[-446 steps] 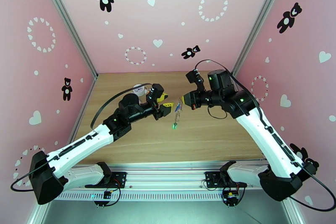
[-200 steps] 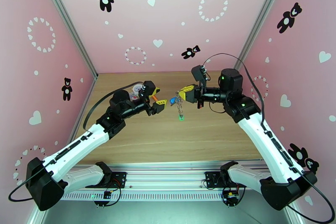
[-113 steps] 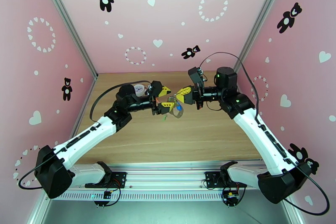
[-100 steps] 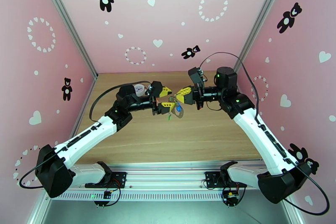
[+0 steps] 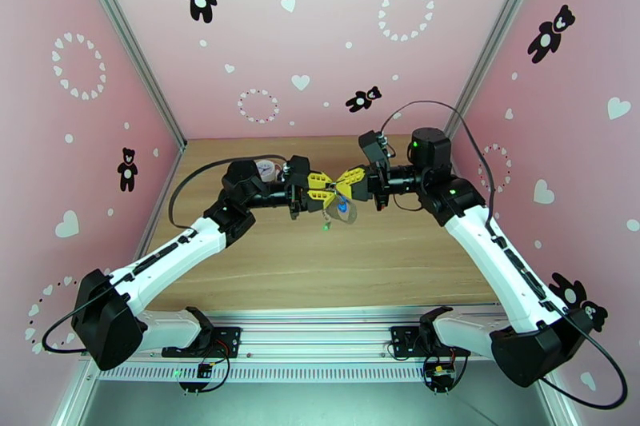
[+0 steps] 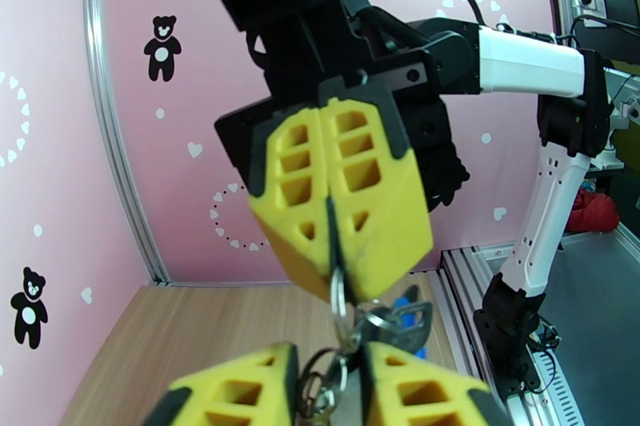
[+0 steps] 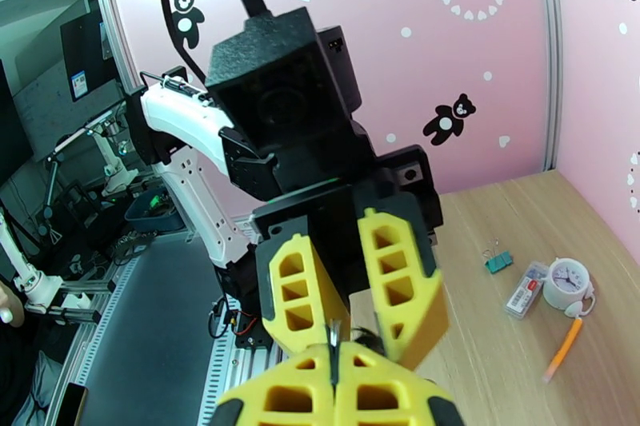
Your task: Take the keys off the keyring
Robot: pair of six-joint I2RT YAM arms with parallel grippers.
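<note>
- Arms stretch inward from either side, wrists level, tips meeting above the table (image 5: 264,276).
- Right gripper (image 6: 339,269) is clamped tight on the keyring (image 6: 338,306).
- Left gripper (image 5: 327,188) brackets the hanging keys (image 6: 402,322) narrowly; whether it pinches them is unclear.

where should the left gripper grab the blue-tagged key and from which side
Grip the blue-tagged key by its tag, likely its widest flat part, coming from below: the right gripper is shut on the keyring directly above, so it hangs down and the top is blocked.
</note>
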